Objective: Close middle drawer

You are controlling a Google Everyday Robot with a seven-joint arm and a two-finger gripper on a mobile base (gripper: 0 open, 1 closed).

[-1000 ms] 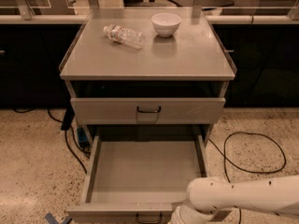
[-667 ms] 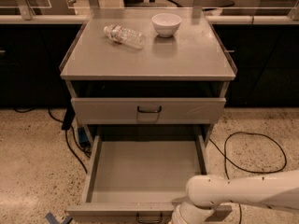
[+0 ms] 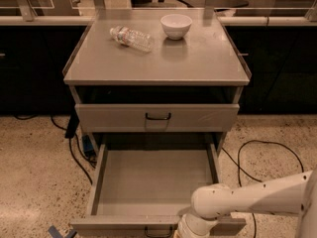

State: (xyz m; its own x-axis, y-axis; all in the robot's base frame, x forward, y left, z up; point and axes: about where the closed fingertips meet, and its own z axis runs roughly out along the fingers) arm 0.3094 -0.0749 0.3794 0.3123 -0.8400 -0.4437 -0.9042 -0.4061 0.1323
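1. Middle drawer stands pulled far out of the cabinet, front panel nearest the camera
2. Gripper low in front of the cabinet, at the drawer's front panel, right of its handle; open or closed: cannot tell
3. Upper drawer shut; bottle lying and bowl upright on the cabinet top

Overall: warm, fairly dim indoor light falling from above.
Cabinet top: brightest surface, with a soft sheen and a faint reflection under the bowl.
Shadows: a dark band under the top; the middle drawer is shaded at its 12 o'clock end.
Surroundings: nearly black at 9 and 3 o'clock.
Floor: lightest towards 8 o'clock.
Gripper: at 6 o'clock by the drawer front, its white casing evenly lit.
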